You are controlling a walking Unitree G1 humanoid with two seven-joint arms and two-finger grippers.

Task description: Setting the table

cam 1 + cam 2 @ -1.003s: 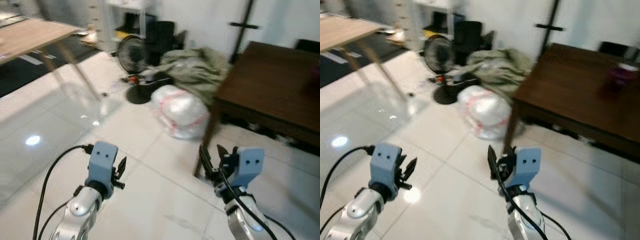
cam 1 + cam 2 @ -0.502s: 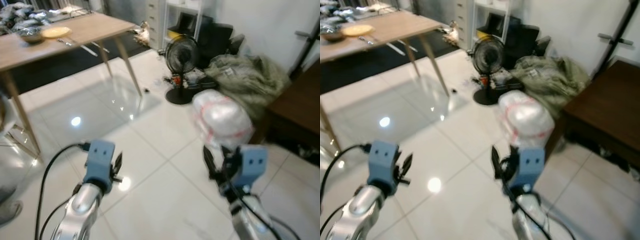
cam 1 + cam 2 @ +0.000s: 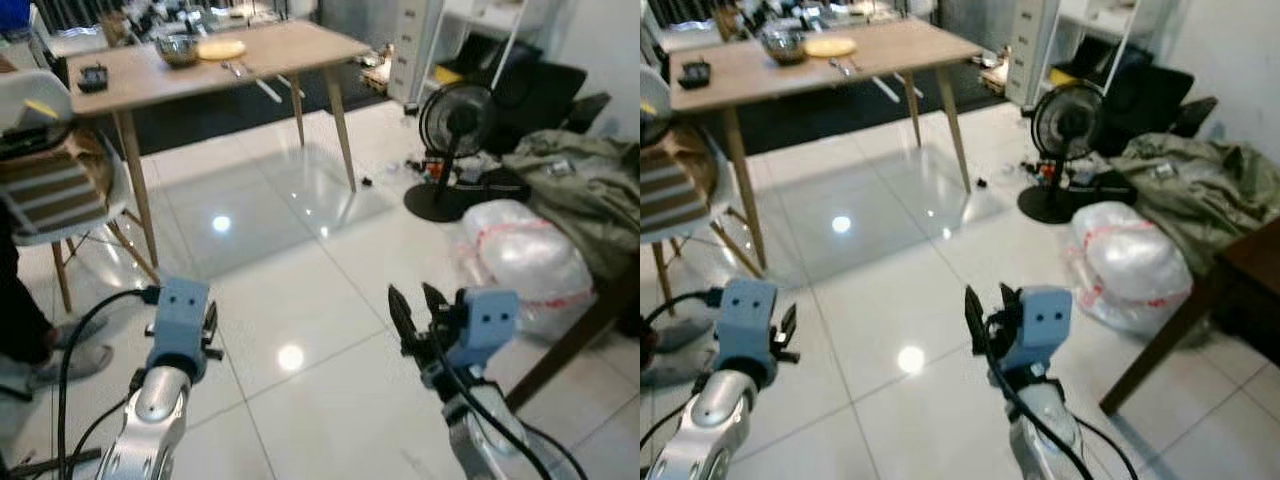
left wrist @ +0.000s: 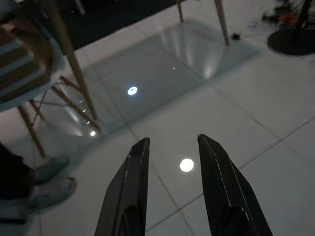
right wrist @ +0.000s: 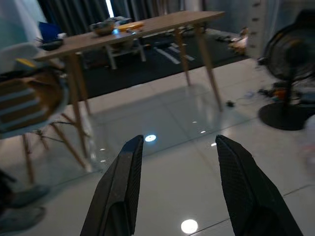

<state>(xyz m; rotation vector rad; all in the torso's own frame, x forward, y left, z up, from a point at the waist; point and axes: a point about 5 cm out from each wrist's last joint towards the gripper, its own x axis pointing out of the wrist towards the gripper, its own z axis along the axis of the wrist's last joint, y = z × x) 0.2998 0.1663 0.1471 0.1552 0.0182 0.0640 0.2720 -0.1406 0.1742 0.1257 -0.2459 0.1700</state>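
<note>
Approach phase. Left gripper and right gripper: fingers spread, empty, held forward over floor for transit. Wooden table well ahead; bowl and plate on far edge. Chair beside near corner.

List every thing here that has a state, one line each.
Left claw: open, empty, above the floor.
Right claw: open, empty.
Fan: upright on the floor.
Bowl: upright on the table.
Plastic bag: full, lying on the floor.

The view has swung left, bringing the wooden table and chair into sight.
</note>
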